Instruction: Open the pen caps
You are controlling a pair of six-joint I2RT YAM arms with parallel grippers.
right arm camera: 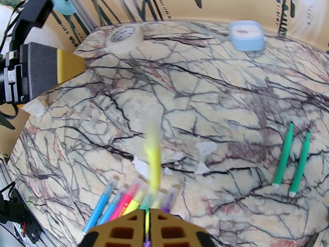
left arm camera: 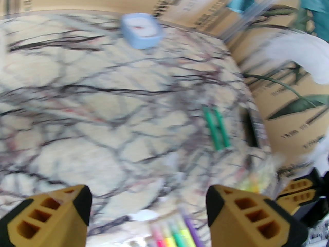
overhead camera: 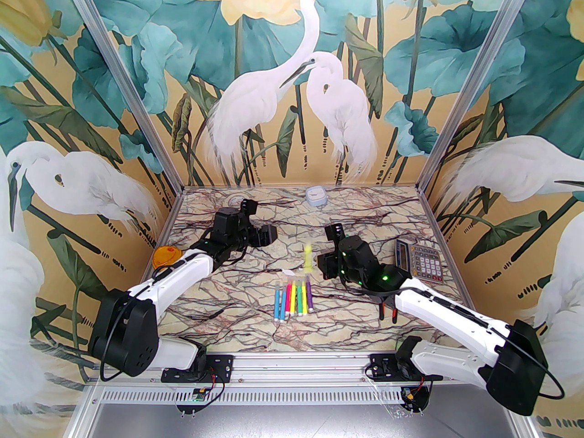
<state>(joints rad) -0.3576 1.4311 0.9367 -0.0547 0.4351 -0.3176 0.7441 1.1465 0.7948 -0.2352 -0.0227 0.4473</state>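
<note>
From above, the right gripper is clenching a yellow marker beyond the row of markers; the left gripper is hanging released, probably needing to close on its cap next. The left wrist is showing gaping fingers. The right wrist is adding two green markers and blurred pen caps at the row's far ends.

Grey calculator at the marbled table's right edge, pale blue square box near the back wall, tape roll back left, orange disc at the left edge.
</note>
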